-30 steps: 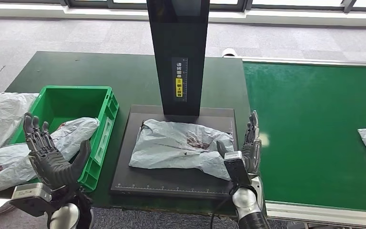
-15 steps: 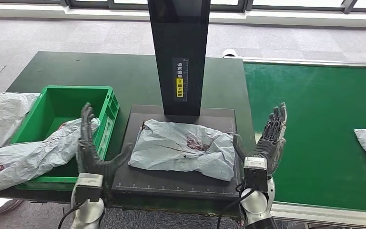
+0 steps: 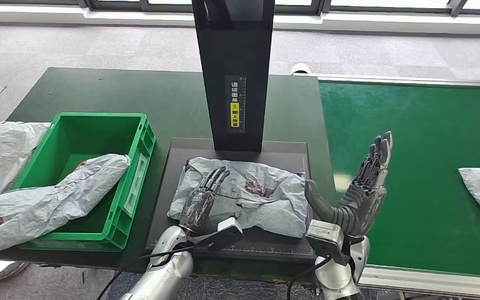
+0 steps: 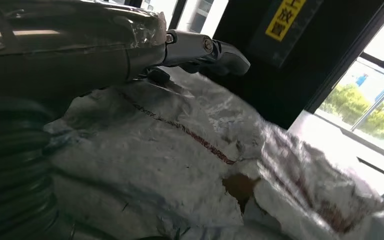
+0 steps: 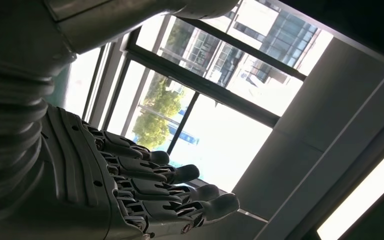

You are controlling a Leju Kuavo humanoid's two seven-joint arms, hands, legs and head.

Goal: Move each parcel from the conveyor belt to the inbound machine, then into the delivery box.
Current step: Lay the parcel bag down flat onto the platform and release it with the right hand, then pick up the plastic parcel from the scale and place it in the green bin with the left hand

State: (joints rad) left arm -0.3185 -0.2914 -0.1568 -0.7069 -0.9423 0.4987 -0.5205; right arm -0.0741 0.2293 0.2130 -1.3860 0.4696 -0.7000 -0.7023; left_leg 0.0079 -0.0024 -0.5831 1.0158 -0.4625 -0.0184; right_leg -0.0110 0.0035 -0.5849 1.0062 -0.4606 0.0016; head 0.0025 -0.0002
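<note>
Counting four grey parcels (image 3: 240, 195), one crate (image 3: 134, 156)

Two silver, rounded metal forearms, each ending at a boxy silver-grey wrist block trailing a thin black cable, carry the dark grey left hand (image 3: 201, 201) and right hand (image 3: 360, 190), with ribbed covers and segmented fingers (image 5: 180, 175) showing small screws.

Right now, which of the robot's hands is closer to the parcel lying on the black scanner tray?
Left. The left hand lies on the parcel, at its left end. The right hand is raised, open, beside its right edge.
</note>
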